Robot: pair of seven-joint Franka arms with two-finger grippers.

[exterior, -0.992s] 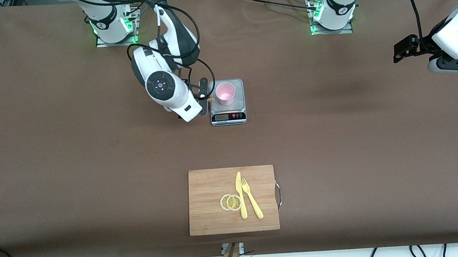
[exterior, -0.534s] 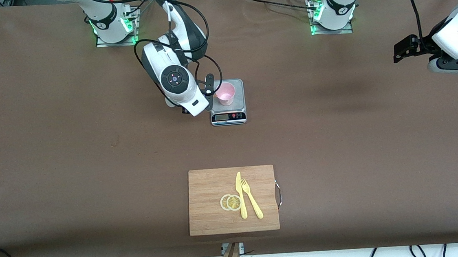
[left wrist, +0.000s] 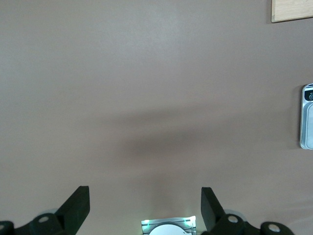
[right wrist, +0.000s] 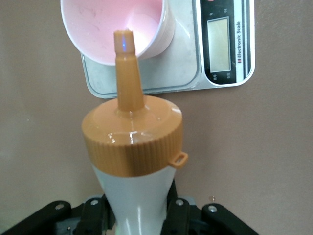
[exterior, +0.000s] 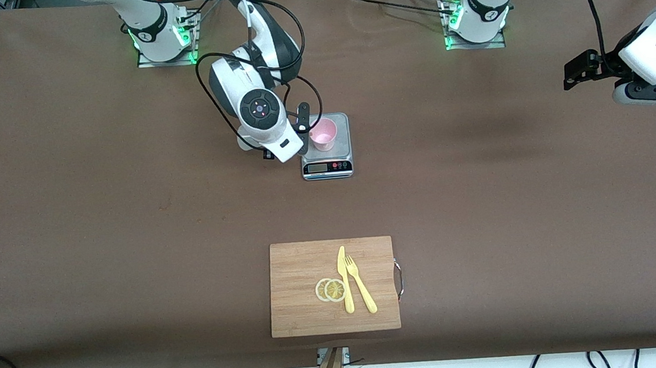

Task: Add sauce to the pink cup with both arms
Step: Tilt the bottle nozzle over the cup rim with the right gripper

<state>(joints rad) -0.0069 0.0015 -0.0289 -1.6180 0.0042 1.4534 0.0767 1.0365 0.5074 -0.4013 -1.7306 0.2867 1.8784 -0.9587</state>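
The sauce bottle (right wrist: 132, 147) is already picked up and tipped toward the pink cup (exterior: 323, 133), so the pour looks ready to begin or just beginning, though no sauce can be seen leaving the nozzle. The right gripper (exterior: 300, 129) hovers over the edge of the grey scale (exterior: 326, 146) at the right arm's end of it, its jaws pinching the whitish body of the bottle; in the right wrist view the orange cap and nozzle aim down at the cup's open mouth, the tip lined up with the rim. The cup stands upright on the scale's platform, and its pale pink inside appears empty or nearly so; any sauce in it is too faint to tell. The left gripper (left wrist: 145, 208) waits well apart over bare worktop (exterior: 481, 195) toward the left arm's end, jaws spread wide and holding nothing. Nearer the front camera lies a wooden cutting board (exterior: 297, 315) carrying two lemon slices (exterior: 330, 289), a yellow knife (exterior: 345, 279) and a yellow fork (exterior: 360, 284), all untouched.
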